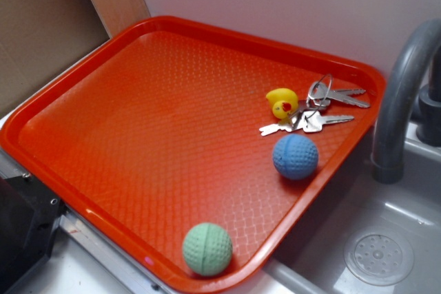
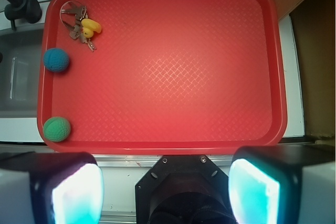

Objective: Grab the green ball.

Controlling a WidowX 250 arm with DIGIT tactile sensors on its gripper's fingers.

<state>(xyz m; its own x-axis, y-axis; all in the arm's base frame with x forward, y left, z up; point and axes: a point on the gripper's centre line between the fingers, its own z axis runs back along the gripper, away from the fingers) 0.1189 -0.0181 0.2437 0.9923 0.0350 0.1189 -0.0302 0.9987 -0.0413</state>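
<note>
Broadly, a large orange-red plastic tray [image 1: 138, 135] with a diamond-textured floor and raised rim fills most of both views, sitting on a pale counter [image 2: 295, 77] with its far-right corner hanging over a grey sink [image 1: 386, 239]. A curved grey faucet [image 1: 400, 101] rises just beside that corner, and a round drain plate [image 1: 379, 258] lies in the basin below. In the wrist view the gripper [image 2: 165, 195] hangs over the counter just outside the tray's near rim, its jaws set wide apart with nothing between them, two glowing pale pads [image 2: 79, 198] showing at either side. Next in size, a blue dimpled ball [image 1: 295, 156] rests near the tray's sink-side edge. The green ball [image 1: 207, 248], pale mint, dimpled and matte, sits in the tray's near corner on the sink side, against the rim and well apart from the gripper. A bunch of silver keys on a ring [image 1: 324, 105] lies in the far corner, with a small yellow rubber duck [image 1: 282, 102] touching them.
</note>
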